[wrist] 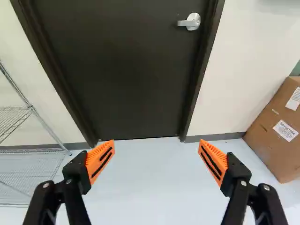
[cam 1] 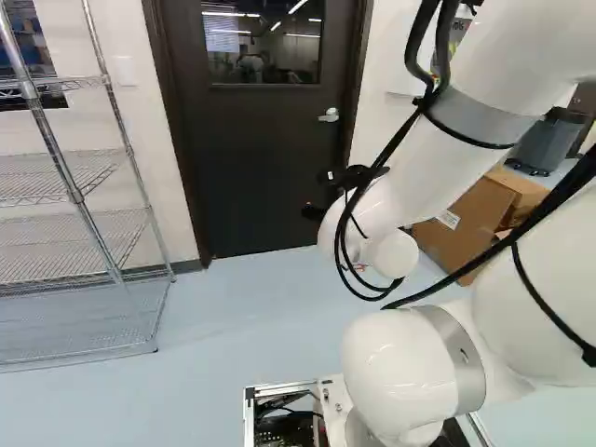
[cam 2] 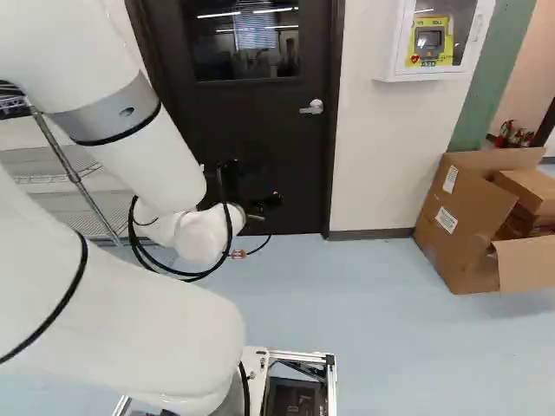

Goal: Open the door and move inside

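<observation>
The lever handle (wrist: 190, 22) lies ahead of our jaws and higher than they are, off toward the side where the cardboard box (cam 2: 464, 217) stands. Its long axis runs level across the door (cam 1: 270, 158), pointing from the latch edge in toward the door's middle. Our jaws stand wide open with nothing between the orange pads (wrist: 97, 155), spread roughly along the lever's length. We judge that our one white arm (cam 1: 410, 177) must lift and reach ahead, then press the lever down or roll the jaws to pinch it. The handle is silvery and slim on a rounded mount. The door looks dark and flat, with a window (cam 1: 261, 42) high up, and sits shut in its dark frame (cam 2: 334, 173).
</observation>
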